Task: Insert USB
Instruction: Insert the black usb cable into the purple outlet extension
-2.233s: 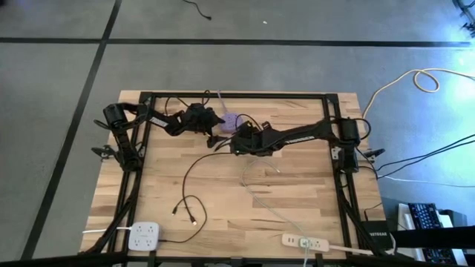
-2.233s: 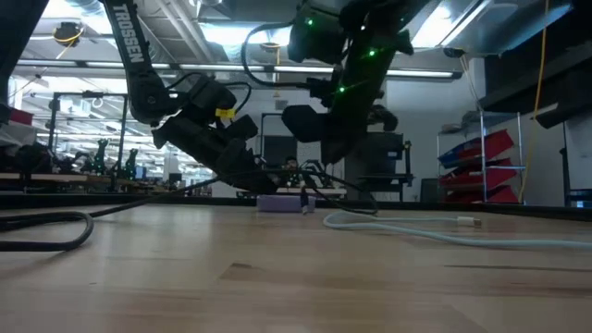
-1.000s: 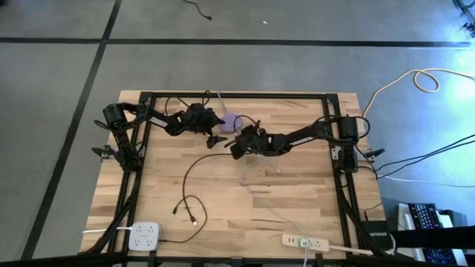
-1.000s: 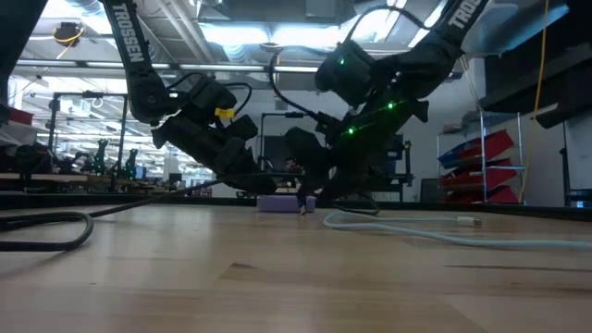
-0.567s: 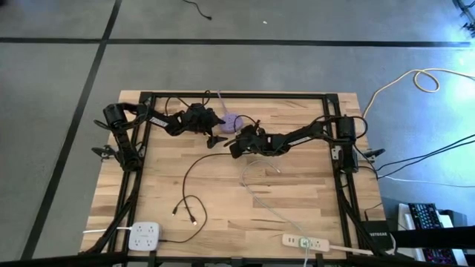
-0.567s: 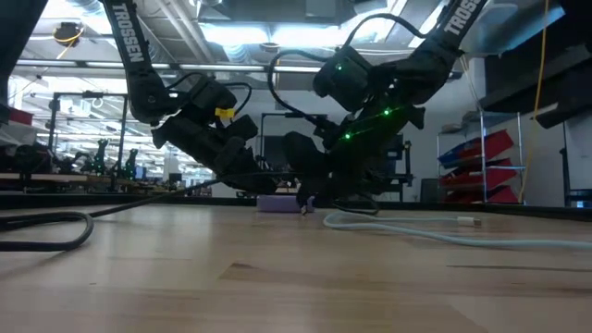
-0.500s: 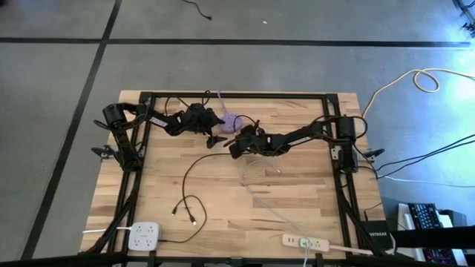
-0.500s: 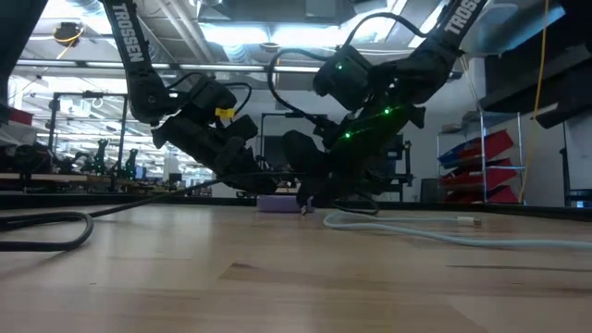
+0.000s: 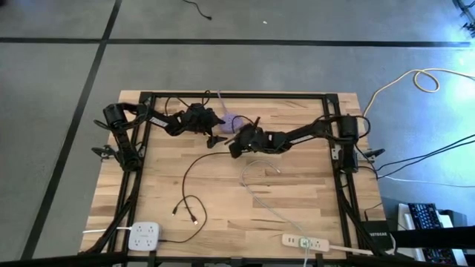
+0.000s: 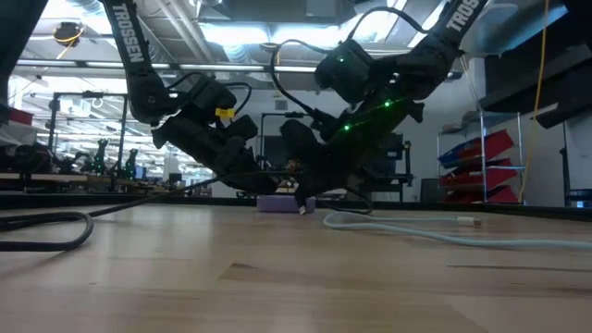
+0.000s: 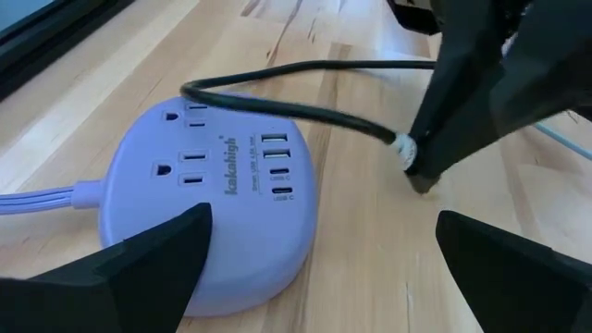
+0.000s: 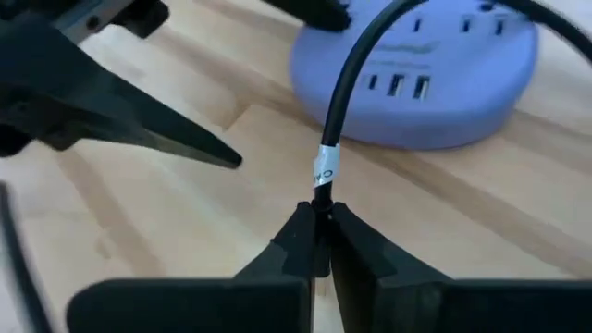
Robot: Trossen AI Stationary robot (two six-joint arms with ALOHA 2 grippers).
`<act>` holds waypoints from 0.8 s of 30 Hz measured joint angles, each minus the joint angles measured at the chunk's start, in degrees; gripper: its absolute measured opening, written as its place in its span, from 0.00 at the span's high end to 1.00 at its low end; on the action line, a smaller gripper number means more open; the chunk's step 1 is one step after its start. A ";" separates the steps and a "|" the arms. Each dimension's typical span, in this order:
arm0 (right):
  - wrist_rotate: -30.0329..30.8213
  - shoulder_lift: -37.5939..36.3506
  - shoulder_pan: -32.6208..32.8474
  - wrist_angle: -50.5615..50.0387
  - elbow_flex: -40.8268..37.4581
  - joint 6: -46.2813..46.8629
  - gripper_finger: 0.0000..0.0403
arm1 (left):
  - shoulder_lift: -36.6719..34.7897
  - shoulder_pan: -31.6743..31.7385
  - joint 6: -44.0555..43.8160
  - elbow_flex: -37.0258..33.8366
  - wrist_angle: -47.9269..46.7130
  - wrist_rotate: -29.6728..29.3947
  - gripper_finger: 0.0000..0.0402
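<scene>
- left gripper [image 9: 217, 124] sits upper-middle of the overhead shot, fingers spread wide, nothing in them, right next to the purple power hub [image 11: 217, 208]
- hub [image 9: 231, 120] lies flat on the table [image 9: 297, 200], USB ports facing up
- right gripper [image 12: 319, 242], just right of the hub, is pinched tight on the black cable [image 12: 344, 92] near its white tag; plug tip hidden

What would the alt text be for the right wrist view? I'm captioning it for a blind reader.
The right gripper is shut on a black cable just below its white label, above a wooden table. Beyond it sits a round lavender power hub with its USB ports facing the gripper, and the left gripper's dark fingers reach in beside it.
</scene>
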 joint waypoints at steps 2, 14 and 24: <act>-2.01 -2.40 -0.89 3.35 -1.80 -0.40 1.00 | 0.02 0.00 -0.02 0.00 0.17 -0.02 0.00; -16.07 -4.99 -4.86 65.62 -22.28 13.06 1.00 | 0.02 -0.02 0.69 0.00 -0.27 0.06 0.00; -18.91 -5.16 -1.60 76.44 -19.63 10.62 1.00 | 0.02 -0.37 0.36 0.02 -0.27 0.37 0.00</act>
